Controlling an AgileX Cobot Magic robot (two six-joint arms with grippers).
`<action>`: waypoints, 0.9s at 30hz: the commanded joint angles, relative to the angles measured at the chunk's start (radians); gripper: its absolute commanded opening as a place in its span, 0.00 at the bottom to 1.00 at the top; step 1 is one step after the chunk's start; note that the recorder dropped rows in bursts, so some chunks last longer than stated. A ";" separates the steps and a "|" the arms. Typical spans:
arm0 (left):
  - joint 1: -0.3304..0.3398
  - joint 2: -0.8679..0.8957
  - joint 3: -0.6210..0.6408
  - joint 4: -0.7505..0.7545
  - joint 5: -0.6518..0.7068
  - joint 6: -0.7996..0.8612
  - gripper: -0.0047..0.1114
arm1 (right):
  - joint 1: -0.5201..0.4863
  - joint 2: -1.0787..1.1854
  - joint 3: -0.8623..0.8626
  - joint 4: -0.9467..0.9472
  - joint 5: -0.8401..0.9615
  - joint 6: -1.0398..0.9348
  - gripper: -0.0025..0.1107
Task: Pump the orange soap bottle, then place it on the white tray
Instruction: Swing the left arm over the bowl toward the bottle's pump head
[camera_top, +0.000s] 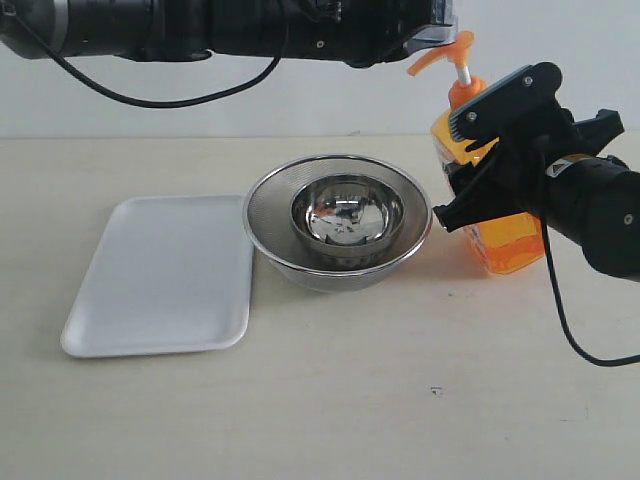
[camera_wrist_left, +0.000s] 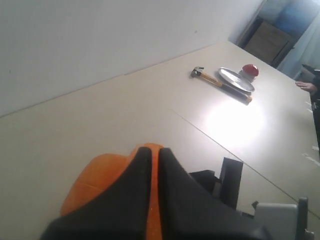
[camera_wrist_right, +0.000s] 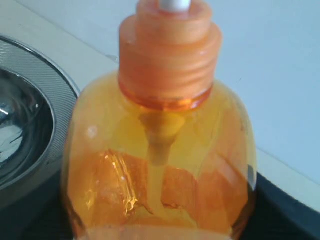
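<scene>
The orange soap bottle (camera_top: 510, 245) is held tilted above the right side of the desk (camera_top: 400, 400), just beside the nested steel bowls (camera_top: 340, 215). It may tip or twist if the press lands off-centre on the pump head (camera_top: 440, 55). Its translucent body is smooth and may slip in the grip. The stem is white and the spout points toward the bowls. The right gripper (camera_top: 480, 165) clamps the bottle body. The left gripper (camera_wrist_left: 151, 155), fingers pressed together, sits at the pump head. The carry to the white tray (camera_top: 160, 275), near the left edge, crosses the bowls, so a low pass risks striking them.
</scene>
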 joint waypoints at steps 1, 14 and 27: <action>-0.006 -0.039 -0.004 0.198 0.013 -0.186 0.08 | 0.001 -0.004 -0.008 -0.009 -0.015 0.001 0.02; -0.006 -0.084 -0.004 0.496 0.105 -0.412 0.08 | 0.001 -0.004 -0.008 -0.003 -0.015 0.001 0.02; -0.006 -0.013 -0.004 0.509 -0.011 -0.394 0.08 | 0.001 -0.004 -0.008 -0.003 -0.015 0.001 0.02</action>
